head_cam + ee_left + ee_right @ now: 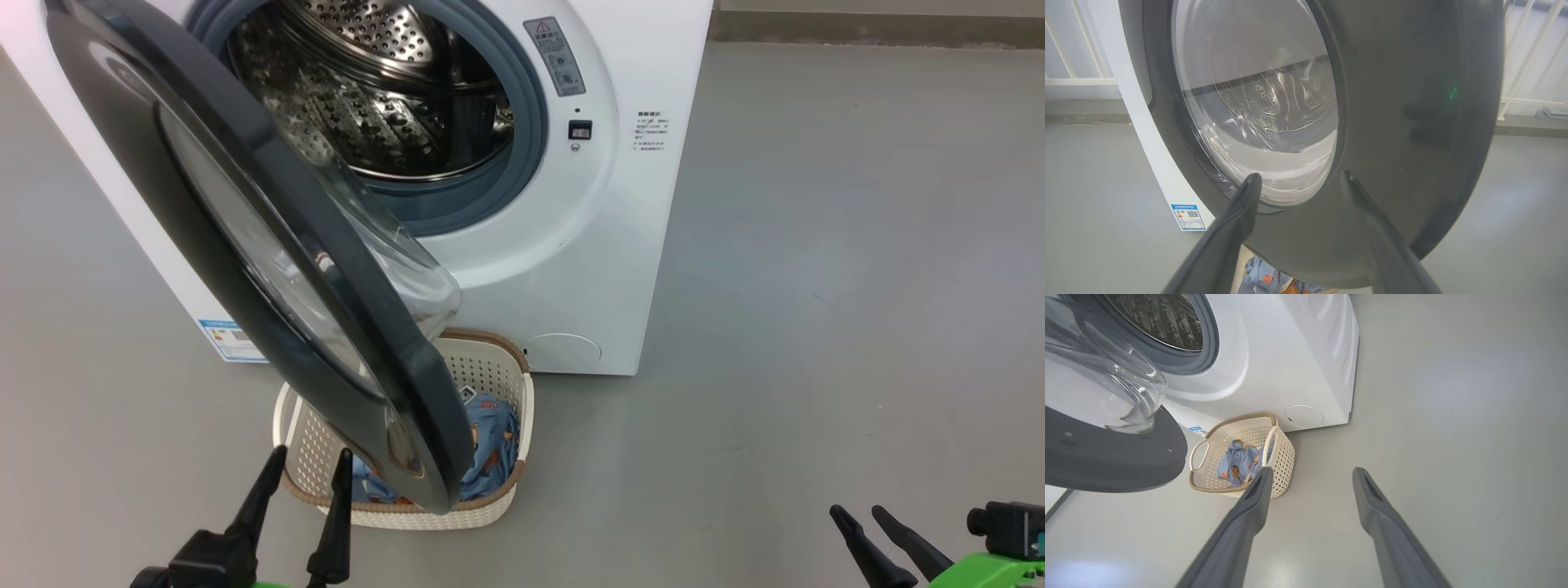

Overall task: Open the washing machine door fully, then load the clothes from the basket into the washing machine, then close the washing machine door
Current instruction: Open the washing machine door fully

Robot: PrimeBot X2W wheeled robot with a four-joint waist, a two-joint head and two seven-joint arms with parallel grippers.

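You are looking at a plain laundry corner, more like a test space than a lived-in home. The washing machine stands by itself on a smooth grey floor that spreads out to both sides of it. Just in front of the washing machine sits a basket with clothes in it. Behind the washing machine you can see a low grey kerb and a white railing.
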